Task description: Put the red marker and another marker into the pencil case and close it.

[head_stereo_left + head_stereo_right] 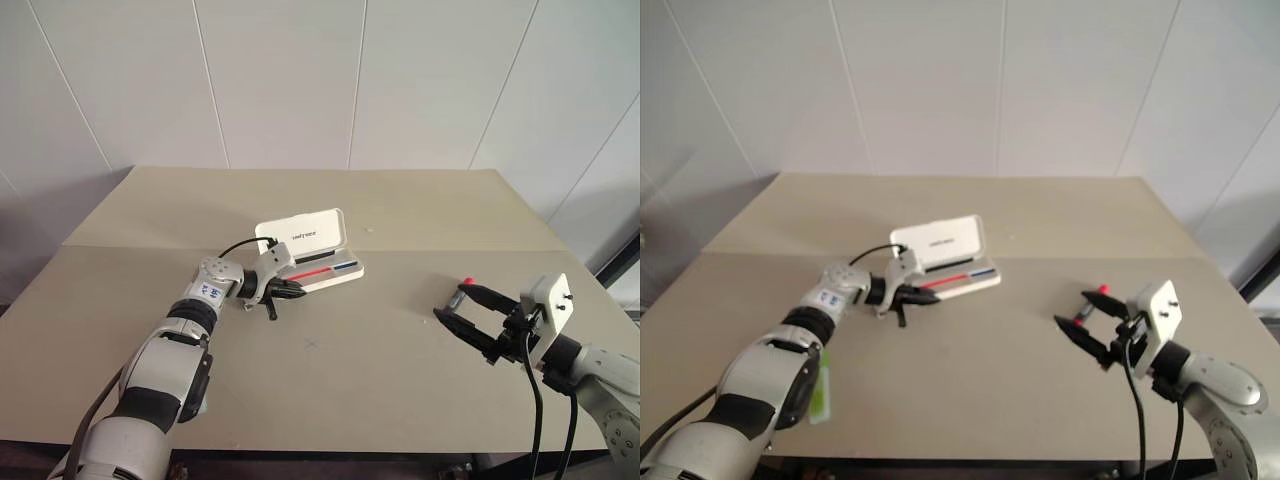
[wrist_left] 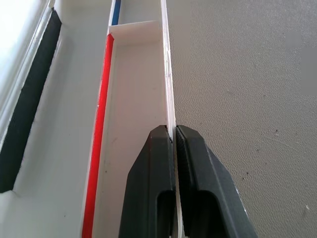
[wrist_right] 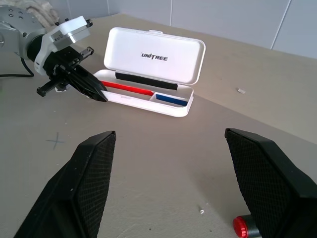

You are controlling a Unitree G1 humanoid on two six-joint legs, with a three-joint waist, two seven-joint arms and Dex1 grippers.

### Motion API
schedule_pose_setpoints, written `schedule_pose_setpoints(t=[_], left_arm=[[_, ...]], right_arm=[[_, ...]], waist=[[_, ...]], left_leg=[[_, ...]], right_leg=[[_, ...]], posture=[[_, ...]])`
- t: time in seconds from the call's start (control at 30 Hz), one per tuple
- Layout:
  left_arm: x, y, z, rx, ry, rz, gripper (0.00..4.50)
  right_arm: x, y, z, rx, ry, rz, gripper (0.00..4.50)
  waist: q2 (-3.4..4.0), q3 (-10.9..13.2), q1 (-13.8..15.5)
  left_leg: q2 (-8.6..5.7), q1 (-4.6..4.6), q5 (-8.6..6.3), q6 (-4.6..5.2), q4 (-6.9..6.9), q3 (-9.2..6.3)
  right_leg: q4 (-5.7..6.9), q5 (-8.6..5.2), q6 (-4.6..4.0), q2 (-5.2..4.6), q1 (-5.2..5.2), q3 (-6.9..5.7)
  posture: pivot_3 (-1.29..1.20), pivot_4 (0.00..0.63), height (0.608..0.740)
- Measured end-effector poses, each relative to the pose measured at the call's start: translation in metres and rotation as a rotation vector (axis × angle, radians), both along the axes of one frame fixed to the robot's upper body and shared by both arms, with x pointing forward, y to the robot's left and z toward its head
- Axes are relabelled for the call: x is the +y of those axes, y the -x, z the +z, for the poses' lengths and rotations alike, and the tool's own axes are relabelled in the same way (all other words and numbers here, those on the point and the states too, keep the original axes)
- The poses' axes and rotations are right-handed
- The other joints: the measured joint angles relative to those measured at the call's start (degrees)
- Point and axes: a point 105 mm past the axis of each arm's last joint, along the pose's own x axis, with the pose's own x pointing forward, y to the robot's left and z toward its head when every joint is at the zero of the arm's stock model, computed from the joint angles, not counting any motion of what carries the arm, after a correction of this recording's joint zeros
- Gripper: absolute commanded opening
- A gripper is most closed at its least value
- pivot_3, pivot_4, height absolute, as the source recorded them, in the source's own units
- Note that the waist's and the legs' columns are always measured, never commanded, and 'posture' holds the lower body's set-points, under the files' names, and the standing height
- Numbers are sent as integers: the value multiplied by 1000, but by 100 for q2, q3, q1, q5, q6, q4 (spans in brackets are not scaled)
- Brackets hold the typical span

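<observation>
Pencil case [image 1: 312,250]: white hard plastic, rounded corners, standing open near the middle of the tabletop [image 1: 400,360], somewhat toward its far edge. Lid raised upright at the back, dark lettering on its inner face, a black strip along its lower edge. Tray divided into compartments; a red stripe runs along the longer compartment, a blue stripe along the shorter one at the end toward the tabletop's right side.

Left gripper [image 1: 289,291]: at the near left corner of the case. In the left wrist view its two black fingers [image 2: 148,188] are pressed together on the thin front wall of the tray, one finger inside the longer compartment, the other outside over the tabletop.

Red marker [image 1: 1102,291]: seen as a red tip at the far finger of the right gripper [image 1: 1090,312], toward the tabletop's right edge and well apart from the case. In the right wrist view a round red end [image 3: 240,226] sits beside the base of that finger; whether the marker lies on the tabletop or rests against the finger cannot be told.

Right gripper: jaws spread wide, nothing between the pads, held above the tabletop and pointing toward the case.

Green marker [image 1: 820,392]: light green, possibly the second marker, near the tabletop's front left corner, partly behind the left arm.

Tabletop: beige, with a faint cross mark in front of the case.
</observation>
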Motion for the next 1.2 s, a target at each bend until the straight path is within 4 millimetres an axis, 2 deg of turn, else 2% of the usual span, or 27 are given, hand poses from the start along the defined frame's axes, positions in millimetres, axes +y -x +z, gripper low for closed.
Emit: schedule_pose_setpoints(t=[0.2, 0.3, 0.5, 0.7, 0.87, 1.07, 1.2], left_arm=[[2, 8, 18, -27, 29, -92, 30], [-1, 21, 23, -79, 39, -184, 30], [3, 59, 8, -134, -16, -308, 30], [-8, 88, 0, -122, -4, -341, 30], [-17, 113, -15, -96, -13, -356, 30], [-11, 125, -29, -85, -53, -331, 30], [0, 125, -33, -80, -91, -295, 30]], right_arm=[[-1, -2, 2, 3, 14, 33, 4500], [-3, -3, 2, 13, 20, 45, 4500], [-8, -2, 2, 31, 53, 64, 4500], [-12, 0, 1, 50, 66, 77, 4500], [-14, 0, 0, 56, 64, 76, 4500], [-14, 1, -1, 61, 60, 74, 4500], [-15, 1, -2, 65, 59, 72, 4500]], waist=[[-2, 1, 8], [-1, 1, 4], [0, 1, 7], [0, 1, 14], [0, 1, 2], [0, 1, 5], [0, 1, 6]], left_leg=[[0, -3, 0, 0, -2, -1], [2, -2, 0, 0, -5, -1], [6, 1, 0, 0, -1, -1], [4, 3, 0, 0, 11, -1], [6, 5, 0, 0, 7, -1], [6, 11, 0, 0, 9, 2], [6, 11, 0, 0, 8, 3]], right_leg=[[-2, 0, 0, -2, 0, 0], [-1, 0, 0, -2, -1, 1], [7, -2, -3, -1, -1, 3], [7, 0, -3, -2, 8, 4], [7, -1, -4, -1, 6, 4], [4, -2, -9, -1, 10, 4], [3, -3, -11, -1, 10, 4]], posture=[[0, 150, 740], [0, 150, 740], [0, 150, 740], [0, 150, 740], [0, 150, 740], [0, 150, 740], [0, 150, 740]])
